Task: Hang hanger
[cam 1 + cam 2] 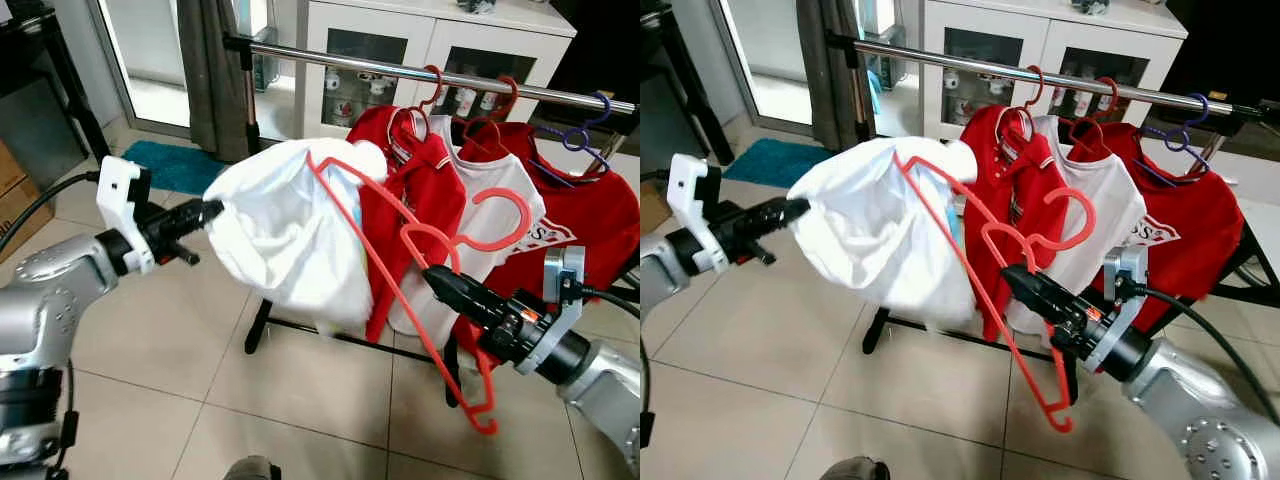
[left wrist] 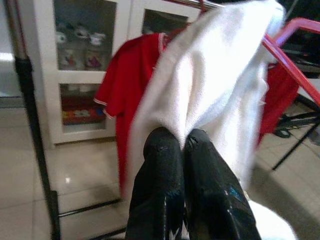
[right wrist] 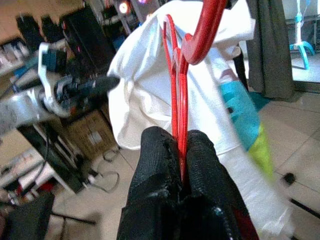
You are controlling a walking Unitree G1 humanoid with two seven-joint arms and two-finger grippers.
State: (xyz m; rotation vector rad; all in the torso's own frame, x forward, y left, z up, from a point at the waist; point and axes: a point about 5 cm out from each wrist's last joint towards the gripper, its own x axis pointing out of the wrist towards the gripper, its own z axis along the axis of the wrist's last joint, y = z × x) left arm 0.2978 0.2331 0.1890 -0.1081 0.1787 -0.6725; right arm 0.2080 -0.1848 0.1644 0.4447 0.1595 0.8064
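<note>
Gripping a red hanger (image 1: 400, 290) in its clamped right pincer (image 1: 437, 277), the robot stretches a white shirt (image 1: 290, 230) pinched by its left pincer (image 1: 212, 209), still working the hanger into it.

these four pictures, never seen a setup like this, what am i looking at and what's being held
It is a humanoid robot with two silver arms, each ending in a gripper of two long black fingers. The top two pictures come from the two eyes of a camera on its head, looking forward and down. The other two come from cameras on its wrists, looking along the fingers.

The left gripper is shut on a white cloth garment. The right gripper is shut on a thin red plastic hanger, which the garment is draped on.

Behind them stands a silver metal clothes rail with red and white shirts hanging from it, one on a purple hanger. Beyond that is a white cabinet with glass doors. The floor is pale tile.
</note>
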